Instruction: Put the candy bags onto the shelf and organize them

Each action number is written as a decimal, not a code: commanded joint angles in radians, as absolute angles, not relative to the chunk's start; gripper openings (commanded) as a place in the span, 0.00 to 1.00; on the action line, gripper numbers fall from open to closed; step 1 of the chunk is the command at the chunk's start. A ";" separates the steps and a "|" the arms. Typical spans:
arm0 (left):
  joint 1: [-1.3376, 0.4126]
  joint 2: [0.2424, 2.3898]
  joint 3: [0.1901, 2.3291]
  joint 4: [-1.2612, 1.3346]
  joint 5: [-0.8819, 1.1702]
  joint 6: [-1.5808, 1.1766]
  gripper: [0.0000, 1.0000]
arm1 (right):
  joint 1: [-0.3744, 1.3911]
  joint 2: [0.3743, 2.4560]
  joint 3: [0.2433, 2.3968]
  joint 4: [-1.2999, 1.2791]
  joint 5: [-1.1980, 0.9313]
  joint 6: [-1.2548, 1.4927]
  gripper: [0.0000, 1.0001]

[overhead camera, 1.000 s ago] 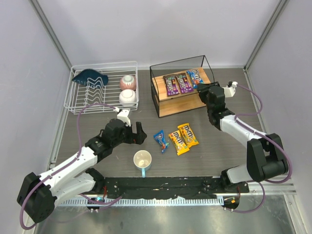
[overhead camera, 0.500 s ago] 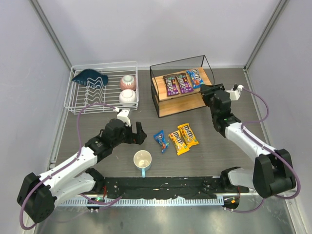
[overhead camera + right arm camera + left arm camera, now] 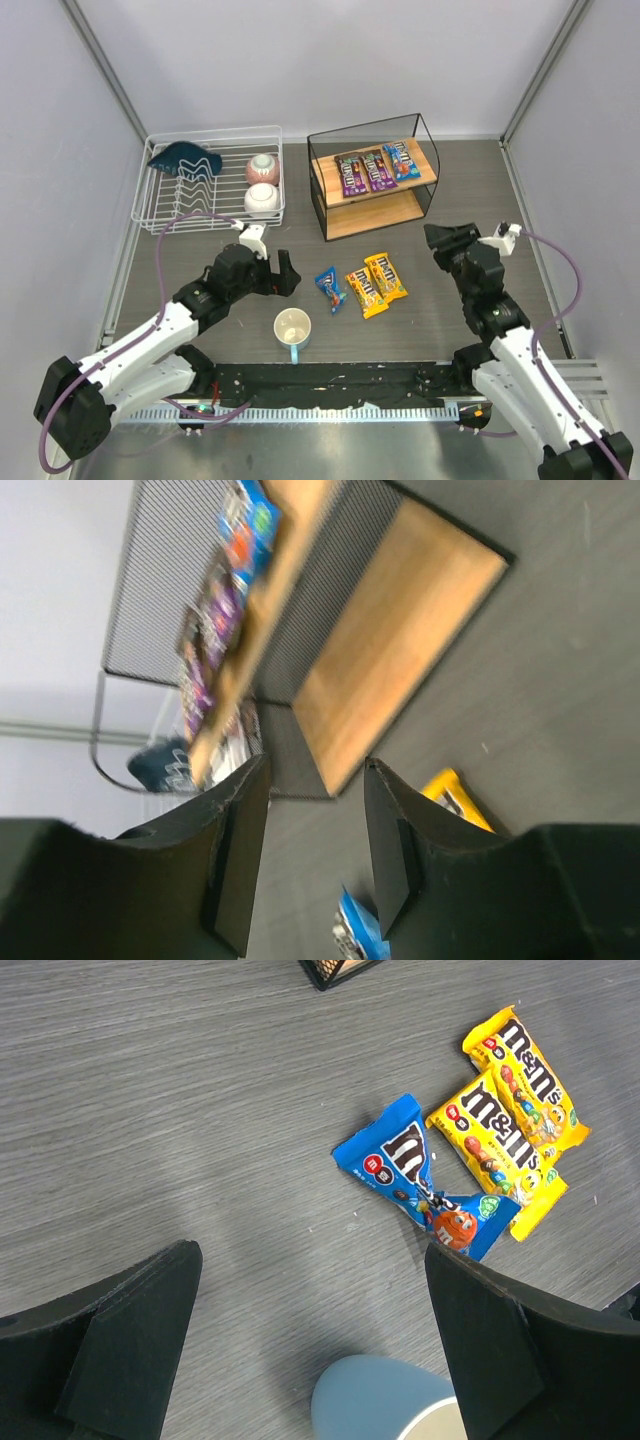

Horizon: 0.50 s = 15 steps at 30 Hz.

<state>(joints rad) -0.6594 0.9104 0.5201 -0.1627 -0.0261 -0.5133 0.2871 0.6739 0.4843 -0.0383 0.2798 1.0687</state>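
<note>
Right now your left gripper (image 3: 278, 274) hangs low over the table (image 3: 480, 185), jaws spread wide with nothing between them. In its wrist view the loose blue bag (image 3: 425, 1185) lies crumpled ahead of the fingers (image 3: 130, 1345). One corner of it meets the near yellow bag (image 3: 495, 1150), and the far yellow bag (image 3: 527, 1080) lies pressed along that one's other side. All three sit flat on the table between your two arms, in front of the shelf (image 3: 372, 214) and apart from it. The mug (image 3: 292, 329) stands upright, just nearer the arm bases than the loose blue bag.

Your right gripper (image 3: 441, 238) sits off the shelf's front right corner. Its jaws are parted and empty, and it faces the shelf.

The upper board carries three bags side by side: the left purple bag (image 3: 351, 173), the second purple bag (image 3: 378, 169), then the shelved blue bag (image 3: 400, 160) at the right end.

The white dish rack (image 3: 212, 131) stands left of the shelf with two bowls (image 3: 262, 198) in it
</note>
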 commanded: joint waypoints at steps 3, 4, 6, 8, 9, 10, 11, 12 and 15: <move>-0.664 0.916 0.565 -0.161 -0.032 -0.506 1.00 | 0.345 0.554 0.304 -0.267 0.123 1.161 0.54; -0.664 0.913 0.565 -0.161 -0.032 -0.506 1.00 | 0.363 0.549 0.290 -0.281 0.129 1.167 0.57; -0.664 0.907 0.563 -0.163 -0.032 -0.506 1.00 | 0.425 0.534 0.269 -0.302 0.156 1.183 0.60; -0.664 0.902 0.558 -0.163 -0.032 -0.508 1.00 | 0.463 0.523 0.261 -0.319 0.199 1.210 0.60; -0.664 0.897 0.557 -0.161 -0.032 -0.506 1.00 | 0.488 0.520 0.250 -0.318 0.205 1.219 0.61; -0.664 0.897 0.555 -0.161 -0.032 -0.506 1.00 | 0.494 0.522 0.244 -0.310 0.207 1.244 0.60; -0.664 0.897 0.555 -0.161 -0.032 -0.506 1.00 | 0.502 0.526 0.236 -0.302 0.204 1.256 0.60; -0.664 0.897 0.555 -0.161 -0.034 -0.506 1.00 | 0.506 0.532 0.218 -0.295 0.199 1.270 0.60; -0.664 0.896 0.555 -0.161 -0.035 -0.506 1.00 | 0.526 0.558 0.189 -0.272 0.189 1.310 0.60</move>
